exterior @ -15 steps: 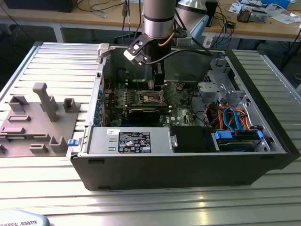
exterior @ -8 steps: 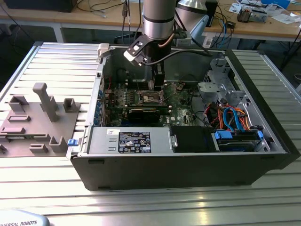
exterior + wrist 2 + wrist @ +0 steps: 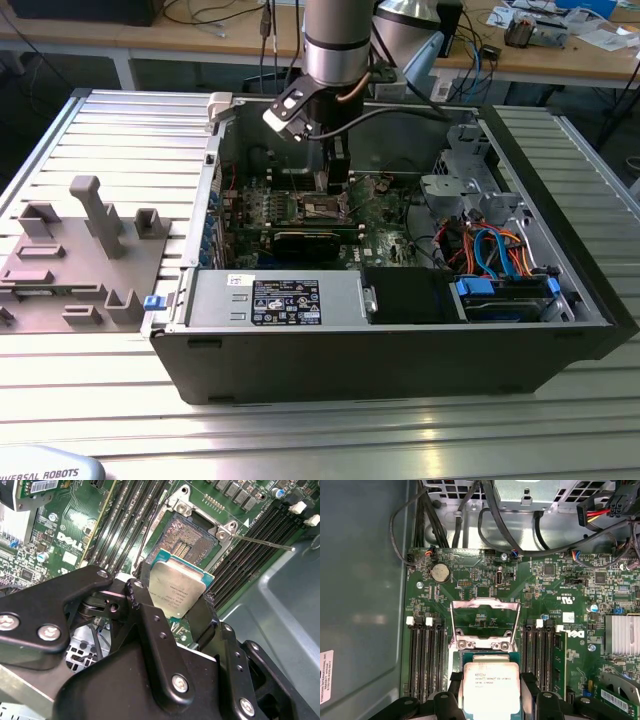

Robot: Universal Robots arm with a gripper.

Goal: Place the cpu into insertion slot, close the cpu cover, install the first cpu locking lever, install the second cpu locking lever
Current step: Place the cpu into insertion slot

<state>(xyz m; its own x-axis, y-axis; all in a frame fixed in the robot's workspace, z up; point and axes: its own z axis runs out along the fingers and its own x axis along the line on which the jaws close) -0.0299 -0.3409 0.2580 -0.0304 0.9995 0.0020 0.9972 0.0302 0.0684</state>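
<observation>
Within the tool's [image 3: 172,602] grip: cpu [image 3: 177,587], pinched by opposite edges, apparently held just above insertion slot [image 3: 192,535]; cpu cover [image 3: 485,603] stood open beyond. Level, square lowering is judged needed.

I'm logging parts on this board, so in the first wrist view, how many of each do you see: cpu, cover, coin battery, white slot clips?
cpu: 1
cover: 1
coin battery: 1
white clips: 4
Total: 7
</observation>
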